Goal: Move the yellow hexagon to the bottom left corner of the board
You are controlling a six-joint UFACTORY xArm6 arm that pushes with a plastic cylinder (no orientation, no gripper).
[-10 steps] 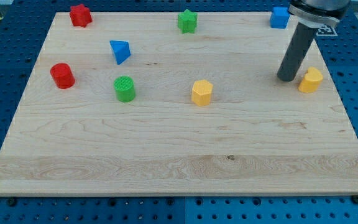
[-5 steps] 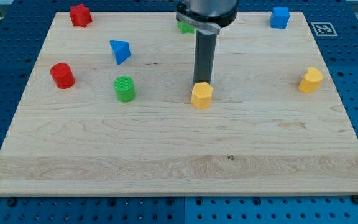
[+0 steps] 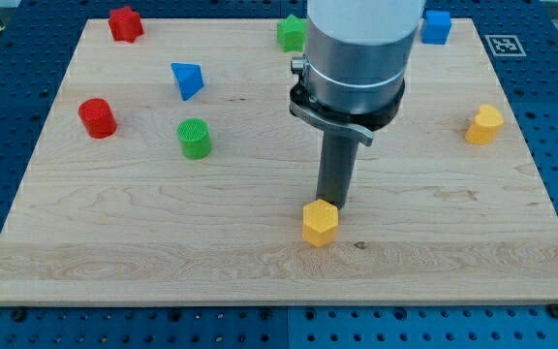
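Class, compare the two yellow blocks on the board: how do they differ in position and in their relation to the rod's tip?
The yellow hexagon lies low on the board near its middle; the other yellow block sits near the view's right edge, higher up. My tip is right against the hexagon's upper side, while the other yellow block stands well apart from it. Both are the same yellow, similar in size, and upright.

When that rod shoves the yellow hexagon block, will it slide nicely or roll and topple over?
Probably slide: the yellow hexagon looks squat and sits flat on the smooth board, so tipping seems unlikely. Its flat sides should stop it rolling. It may twist aside, since my tip touches its upper right edge, not its middle.
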